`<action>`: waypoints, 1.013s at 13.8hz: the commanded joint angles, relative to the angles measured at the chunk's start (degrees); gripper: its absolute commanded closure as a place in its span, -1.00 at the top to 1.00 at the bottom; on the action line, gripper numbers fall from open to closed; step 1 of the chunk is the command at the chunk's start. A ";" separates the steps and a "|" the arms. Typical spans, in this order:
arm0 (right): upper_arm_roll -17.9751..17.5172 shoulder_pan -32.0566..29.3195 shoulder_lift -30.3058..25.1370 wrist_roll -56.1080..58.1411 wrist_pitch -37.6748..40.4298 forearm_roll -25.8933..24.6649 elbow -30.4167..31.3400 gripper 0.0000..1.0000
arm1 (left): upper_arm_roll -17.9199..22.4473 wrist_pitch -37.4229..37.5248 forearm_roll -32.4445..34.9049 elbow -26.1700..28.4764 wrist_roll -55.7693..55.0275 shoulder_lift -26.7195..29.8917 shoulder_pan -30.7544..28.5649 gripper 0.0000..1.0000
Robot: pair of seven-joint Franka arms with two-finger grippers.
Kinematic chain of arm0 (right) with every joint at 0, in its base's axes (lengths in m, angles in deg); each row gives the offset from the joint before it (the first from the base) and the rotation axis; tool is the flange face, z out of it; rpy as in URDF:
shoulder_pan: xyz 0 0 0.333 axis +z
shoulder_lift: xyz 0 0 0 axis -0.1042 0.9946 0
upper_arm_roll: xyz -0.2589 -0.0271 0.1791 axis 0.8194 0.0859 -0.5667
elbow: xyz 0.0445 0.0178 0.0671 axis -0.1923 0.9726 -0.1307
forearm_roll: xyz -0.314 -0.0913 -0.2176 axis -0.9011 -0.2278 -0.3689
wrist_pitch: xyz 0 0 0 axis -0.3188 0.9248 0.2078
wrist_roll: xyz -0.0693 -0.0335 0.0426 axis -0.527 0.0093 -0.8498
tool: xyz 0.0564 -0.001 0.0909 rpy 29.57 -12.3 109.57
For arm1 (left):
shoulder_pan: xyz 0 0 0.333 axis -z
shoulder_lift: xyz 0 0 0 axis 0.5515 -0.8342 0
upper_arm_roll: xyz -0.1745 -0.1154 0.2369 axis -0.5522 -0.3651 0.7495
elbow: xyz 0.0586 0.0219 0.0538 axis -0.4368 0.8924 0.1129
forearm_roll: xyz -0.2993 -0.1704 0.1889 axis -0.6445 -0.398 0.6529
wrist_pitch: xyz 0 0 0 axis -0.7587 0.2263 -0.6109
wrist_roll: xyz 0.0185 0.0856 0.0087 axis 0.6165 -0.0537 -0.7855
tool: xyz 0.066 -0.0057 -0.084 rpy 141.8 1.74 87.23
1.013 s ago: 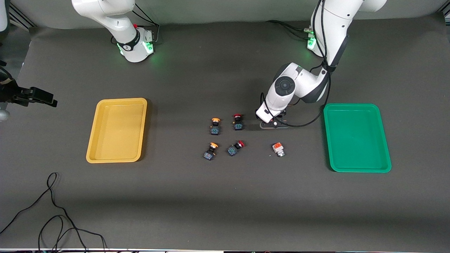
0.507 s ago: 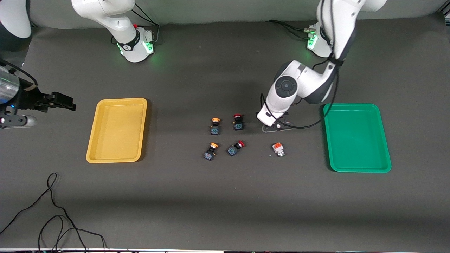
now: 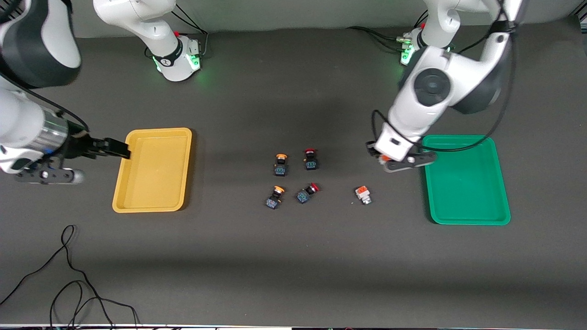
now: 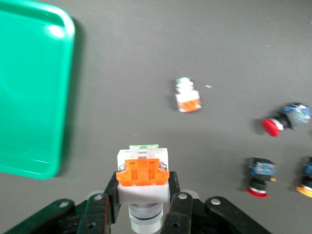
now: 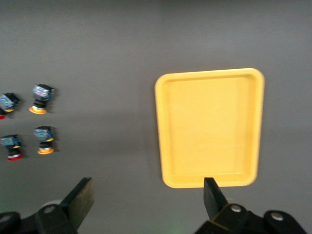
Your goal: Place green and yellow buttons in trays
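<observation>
My left gripper (image 3: 387, 160) is shut on a white block button with an orange face (image 4: 143, 178), raised over the table beside the green tray (image 3: 467, 222). The tray's edge (image 4: 29, 161) shows close by in the left wrist view. A second white-and-orange block (image 3: 362, 194) (image 4: 187, 96) lies on the table. Two yellow-capped buttons (image 3: 280, 164) (image 3: 275, 196) sit mid-table, also in the right wrist view (image 5: 40, 99) (image 5: 44, 140). My right gripper (image 3: 118, 149) (image 5: 147, 197) is open and empty over the outer edge of the yellow tray (image 3: 146, 209) (image 5: 209, 126).
Two red-capped dark switches (image 3: 310, 158) (image 3: 307, 192) lie beside the yellow-capped ones. A black cable (image 3: 69, 275) loops on the table near the front camera at the right arm's end.
My left gripper has risen off the table with the white-and-orange block and moved toward the green tray. My right arm has swung in to the yellow tray's edge.
</observation>
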 commanded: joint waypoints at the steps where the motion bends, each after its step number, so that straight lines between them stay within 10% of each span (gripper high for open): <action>1: 0.46 2.18 2.52 -4.11 -2.75 2.75 -0.22 0.99 | -0.37 2.60 0.53 0.84 10.50 1.37 -8.81 -0.43; 6: 0.46 10.61 6.47 -15.62 -11.45 2.75 2.60 0.99 | -0.28 -2.90 1.14 2.94 30.91 -0.81 -24.03 -0.43; 14: 0.46 23.88 21.14 -23.72 -21.91 4.67 2.42 0.99 | -0.28 -33.67 5.36 18.77 31.72 -11.79 -25.63 -0.42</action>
